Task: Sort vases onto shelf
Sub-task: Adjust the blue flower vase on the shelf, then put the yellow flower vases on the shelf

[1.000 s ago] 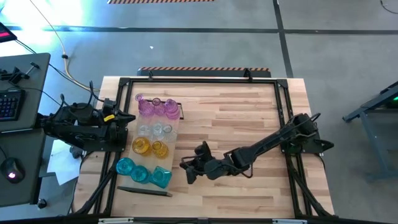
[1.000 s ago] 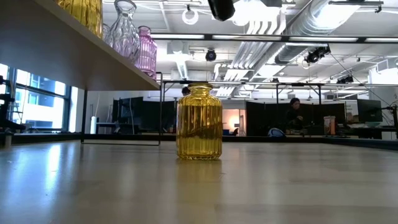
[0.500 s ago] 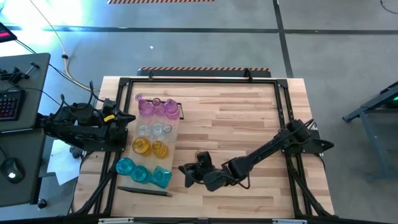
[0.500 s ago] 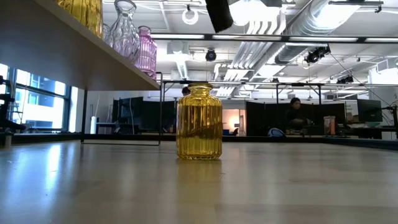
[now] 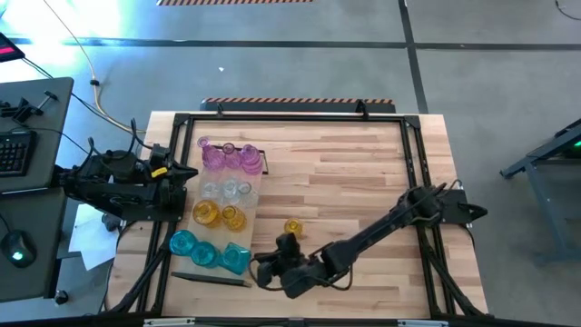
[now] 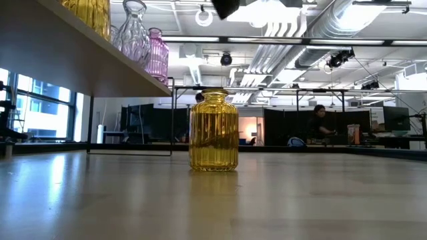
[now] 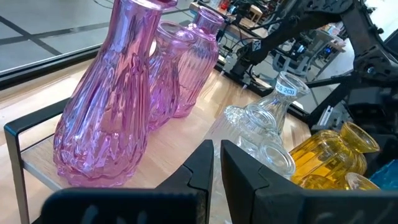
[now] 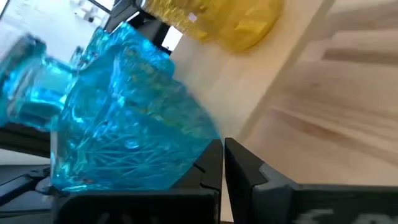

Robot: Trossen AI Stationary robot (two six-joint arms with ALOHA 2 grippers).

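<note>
since a second ago, right claw (image 5: 257,270), clenched empty, has swung from yellow vase (image 5: 292,227) toward shelf (image 5: 255,185).

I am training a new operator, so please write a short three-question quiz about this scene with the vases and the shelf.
1. True or false: one yellow vase stands alone on the tabletop, off the shelf.
2. Which colour group sits at the shelf end nearest the right gripper? A pink, B clear, C teal.
3. Fill in: the right gripper's fingers are ____.

Key:
1. True.
2. C: the teal vases.
3. Shut, with nothing between them; the left gripper waits by the pink vases.
</note>
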